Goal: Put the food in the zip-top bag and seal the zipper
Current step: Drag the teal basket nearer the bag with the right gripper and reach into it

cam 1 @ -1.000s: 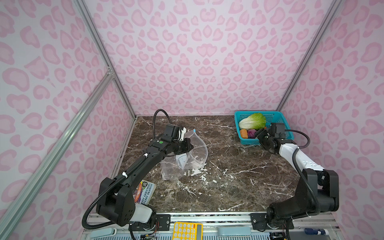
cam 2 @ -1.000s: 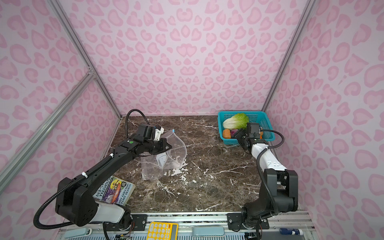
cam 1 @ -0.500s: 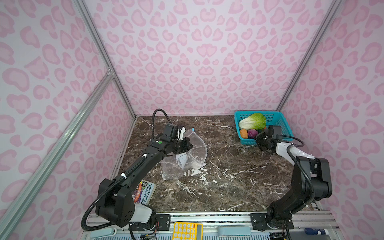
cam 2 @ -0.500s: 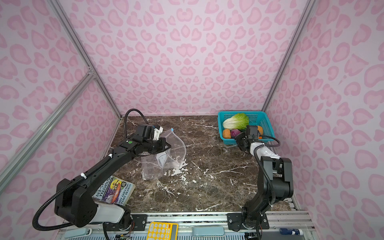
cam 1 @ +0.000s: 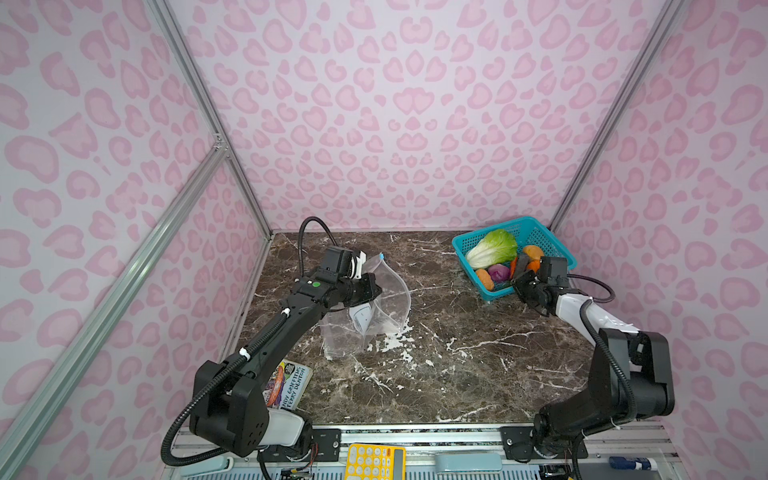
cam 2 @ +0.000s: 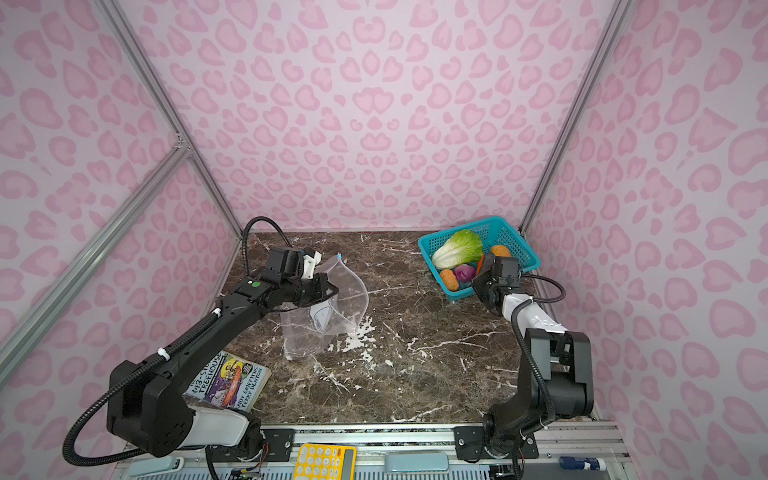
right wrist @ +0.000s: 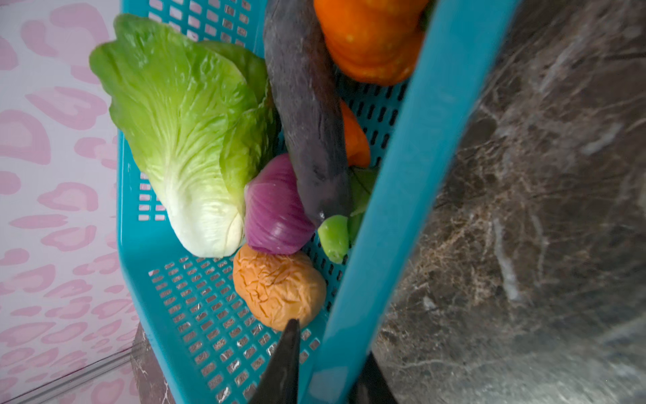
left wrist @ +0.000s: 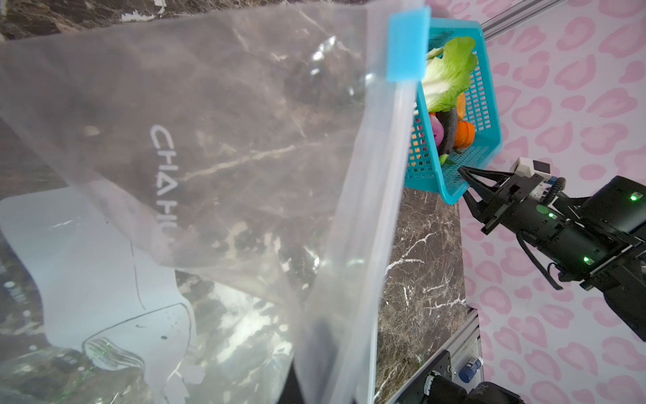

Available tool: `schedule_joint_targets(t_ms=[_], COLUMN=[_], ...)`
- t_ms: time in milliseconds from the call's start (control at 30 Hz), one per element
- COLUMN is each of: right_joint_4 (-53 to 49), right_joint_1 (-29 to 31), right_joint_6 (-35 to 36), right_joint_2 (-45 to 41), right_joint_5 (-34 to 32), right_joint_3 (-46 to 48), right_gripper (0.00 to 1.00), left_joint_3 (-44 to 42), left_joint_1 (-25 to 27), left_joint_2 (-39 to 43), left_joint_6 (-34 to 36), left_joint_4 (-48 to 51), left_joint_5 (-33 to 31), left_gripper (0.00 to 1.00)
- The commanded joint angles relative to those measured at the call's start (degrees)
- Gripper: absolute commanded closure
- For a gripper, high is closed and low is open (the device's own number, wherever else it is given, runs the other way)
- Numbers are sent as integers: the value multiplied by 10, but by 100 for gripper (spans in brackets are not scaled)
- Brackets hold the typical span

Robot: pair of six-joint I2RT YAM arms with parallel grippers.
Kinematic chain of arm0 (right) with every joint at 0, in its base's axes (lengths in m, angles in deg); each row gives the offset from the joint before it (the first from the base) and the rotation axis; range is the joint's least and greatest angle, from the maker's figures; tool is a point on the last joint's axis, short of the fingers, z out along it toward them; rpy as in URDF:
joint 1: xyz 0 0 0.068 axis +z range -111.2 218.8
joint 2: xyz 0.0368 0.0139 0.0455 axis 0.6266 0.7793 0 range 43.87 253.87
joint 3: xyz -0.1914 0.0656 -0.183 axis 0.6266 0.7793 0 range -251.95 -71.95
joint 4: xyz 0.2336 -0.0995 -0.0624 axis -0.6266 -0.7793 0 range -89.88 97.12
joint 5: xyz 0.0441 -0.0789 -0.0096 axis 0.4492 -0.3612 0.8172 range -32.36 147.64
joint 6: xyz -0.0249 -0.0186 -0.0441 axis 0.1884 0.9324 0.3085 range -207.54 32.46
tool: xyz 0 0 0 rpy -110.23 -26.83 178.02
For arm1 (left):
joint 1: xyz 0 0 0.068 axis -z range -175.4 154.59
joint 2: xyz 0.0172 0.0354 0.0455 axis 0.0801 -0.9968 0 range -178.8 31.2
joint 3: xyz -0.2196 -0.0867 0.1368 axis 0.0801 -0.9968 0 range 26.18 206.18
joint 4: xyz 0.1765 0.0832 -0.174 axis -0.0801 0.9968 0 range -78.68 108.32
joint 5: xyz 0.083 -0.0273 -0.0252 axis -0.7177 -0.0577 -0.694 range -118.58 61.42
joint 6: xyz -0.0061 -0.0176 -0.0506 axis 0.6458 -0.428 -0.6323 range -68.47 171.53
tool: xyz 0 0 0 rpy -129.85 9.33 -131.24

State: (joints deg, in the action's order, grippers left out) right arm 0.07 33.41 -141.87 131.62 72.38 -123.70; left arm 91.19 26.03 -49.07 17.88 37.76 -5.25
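The right tool (right wrist: 327, 349) has just pinched the teal basket (cam 1: 552, 245) by its rim at 2 o'clock on the tabletop (cam 1: 436, 374). The food (cam 1: 492, 249) is all still inside. The left tool (cam 1: 374, 286), fully closed, holds the empty zip-top bag (cam 1: 386, 299) up at 10 o'clock, so loading probably starts next.
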Motion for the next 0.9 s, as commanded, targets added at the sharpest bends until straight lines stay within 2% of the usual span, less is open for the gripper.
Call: schedule_joint_targets(t_ms=[0, 267, 500, 700, 867], right_joint_4=[-56, -149, -217, -288, -314], right_joint_1=[10, 54, 71, 72, 73], right_joint_6=[65, 181, 298, 399, 405], right_joint_2=[-19, -91, -118, -118, -100], right_joint_5=[-22, -43, 28, 29, -2], right_joint_3=[18, 34, 27, 17, 6], right_gripper=[83, 89, 91, 94, 93], left_joint_3=[-2, 0, 3, 6, 12], left_joint_1=[-2, -15, -26, -28, -28], left_joint_2=[7, 11, 18, 22, 19], left_joint_6=[3, 6, 14, 26, 45], left_joint_4=[-10, -6, -6, -4, -2], left_joint_5=[-7, -12, -12, -10, 17], left_gripper=[97, 97, 97, 97, 97])
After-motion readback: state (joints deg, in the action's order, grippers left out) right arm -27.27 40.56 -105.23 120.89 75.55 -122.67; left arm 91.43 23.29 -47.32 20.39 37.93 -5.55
